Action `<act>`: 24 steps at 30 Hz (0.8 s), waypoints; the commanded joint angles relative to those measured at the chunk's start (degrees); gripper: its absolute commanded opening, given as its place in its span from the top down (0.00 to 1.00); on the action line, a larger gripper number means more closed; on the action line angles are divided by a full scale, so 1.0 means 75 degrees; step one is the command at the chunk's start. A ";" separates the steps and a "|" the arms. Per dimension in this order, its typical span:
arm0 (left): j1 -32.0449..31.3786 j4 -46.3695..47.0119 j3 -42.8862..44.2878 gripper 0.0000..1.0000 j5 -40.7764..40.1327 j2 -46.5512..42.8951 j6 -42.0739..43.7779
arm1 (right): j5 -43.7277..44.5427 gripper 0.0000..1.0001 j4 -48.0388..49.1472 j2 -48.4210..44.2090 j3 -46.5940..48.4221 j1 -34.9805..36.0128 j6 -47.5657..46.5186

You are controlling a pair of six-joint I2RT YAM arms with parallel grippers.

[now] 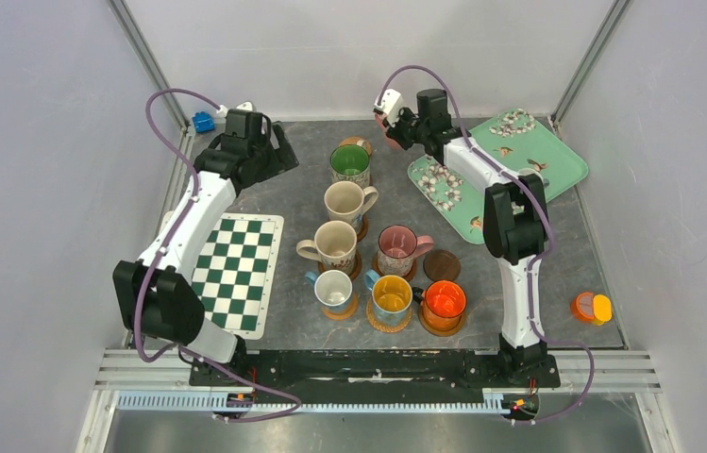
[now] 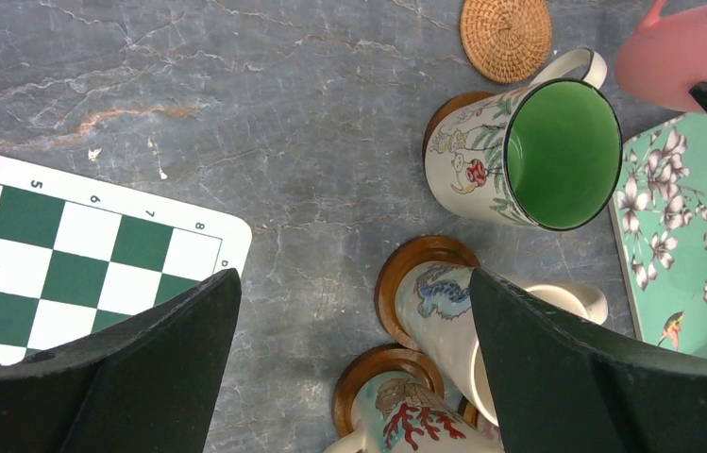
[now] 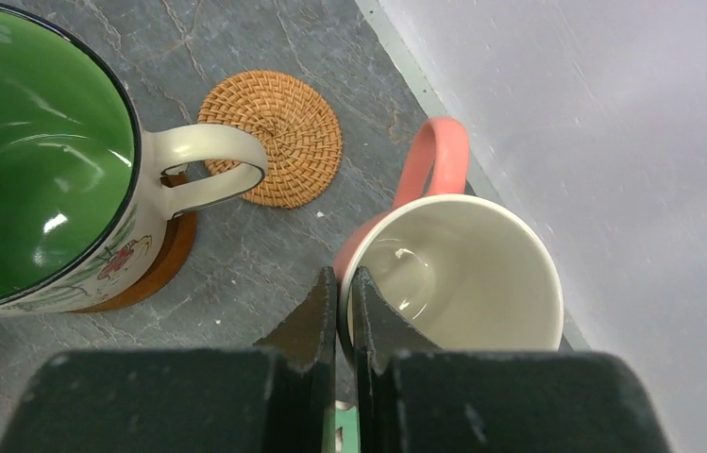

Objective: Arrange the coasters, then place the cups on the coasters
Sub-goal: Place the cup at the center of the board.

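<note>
Right jaws pinch the pink cup (image 3: 462,283) by its rim wall, near the bench (image 3: 236,264) far edge, beside the rattan coaster (image 3: 278,137). Glazed ceramic: likely rigid, slippery, chip-prone, moderately heavy. Rim grip suits it; set down gently. Left jaws spread, empty.

A green-and-white checkered mat (image 1: 236,274) lies lower left, a mint floral tray (image 1: 557,160) upper right. Between them, top centre, a green-lined ceramic mug (image 1: 350,162) stands on a round wooden coaster (image 2: 446,106), a woven rattan coaster (image 2: 506,38) behind it, a small pink mug (image 3: 453,274) right of that coaster.
</note>
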 commanded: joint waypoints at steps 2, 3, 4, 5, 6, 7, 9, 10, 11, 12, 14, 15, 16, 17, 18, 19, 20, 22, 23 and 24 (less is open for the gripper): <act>0.0138 0.0284 0.0352 0.03 0.0279 0.0076 -0.0105 | 0.0057 0.96 0.0466 -0.0207 0.0547 0.0094 -0.0710; 0.0147 0.0250 0.0346 0.03 0.0280 0.0076 -0.0077 | 0.0070 0.95 0.0471 -0.0202 0.0509 0.0096 -0.0756; 0.0150 0.0228 0.0332 0.04 0.0279 0.0083 -0.0051 | 0.0079 0.94 0.0470 -0.0187 0.0490 0.0091 -0.0793; 0.0144 0.0214 0.0309 0.03 0.0308 0.0081 -0.0049 | 0.0107 0.94 0.0468 -0.0163 0.0489 0.0096 -0.0807; 0.0150 0.0213 0.0285 0.03 0.0346 0.0078 -0.0050 | 0.0127 0.94 0.0454 -0.0134 0.0492 0.0095 -0.0829; 0.0147 0.0205 0.0243 0.03 0.0393 0.0059 -0.0049 | 0.0102 0.94 0.0450 -0.0101 0.0501 0.0097 -0.0821; 0.0150 0.0169 0.0176 0.03 0.0426 0.0024 -0.0027 | 0.0014 0.95 0.0471 -0.0053 0.0529 0.0097 -0.0777; 0.0150 0.0140 0.0128 0.04 0.0422 -0.0012 0.0007 | -0.0037 0.94 0.0488 -0.0016 0.0547 0.0097 -0.0738; 0.0153 0.0093 0.0087 0.03 0.0400 -0.0041 0.0026 | -0.0070 0.93 0.0510 0.0013 0.0559 0.0093 -0.0692; 0.0147 0.0050 0.0065 0.03 0.0370 -0.0061 0.0066 | -0.0090 0.93 0.0538 0.0063 0.0591 0.0091 -0.0627; 0.0150 -0.0069 0.0058 0.03 0.0328 -0.0112 0.0130 | -0.0111 0.92 0.0539 0.0140 0.0629 0.0097 -0.0552; 0.0147 -0.0131 0.0054 0.03 0.0309 -0.0152 0.0160 | -0.0120 0.92 0.0542 0.0172 0.0620 0.0106 -0.0518; 0.0150 -0.0184 0.0048 0.03 0.0297 -0.0184 0.0179 | -0.0129 0.91 0.0548 0.0185 0.0598 0.0108 -0.0495; 0.0150 -0.0223 0.0027 0.03 0.0299 -0.0226 0.0198 | -0.0116 0.90 0.0558 0.0180 0.0570 0.0108 -0.0481; 0.0150 -0.0259 0.0007 0.03 0.0307 -0.0266 0.0199 | -0.0109 0.90 0.0597 0.0179 0.0504 0.0109 -0.0471; 0.0150 -0.0277 -0.0034 0.03 0.0329 -0.0317 0.0185 | -0.0100 0.90 0.0612 0.0179 0.0469 0.0108 -0.0470; 0.0150 -0.0279 -0.0091 0.03 0.0354 -0.0373 0.0171 | -0.0080 0.89 0.0609 0.0171 0.0444 0.0105 -0.0481; 0.0149 -0.0285 -0.0198 0.03 0.0403 -0.0484 0.0119 | -0.0053 0.85 0.0609 0.0170 0.0400 0.0108 -0.0475; 0.0150 -0.0277 -0.0245 0.03 0.0415 -0.0522 0.0107 | -0.0022 0.80 0.0632 0.0159 0.0390 0.0105 -0.0437; 0.0150 -0.0304 -0.0284 0.03 0.0432 -0.0574 0.0093 | 0.0043 0.76 0.0713 0.0135 0.0377 0.0108 -0.0327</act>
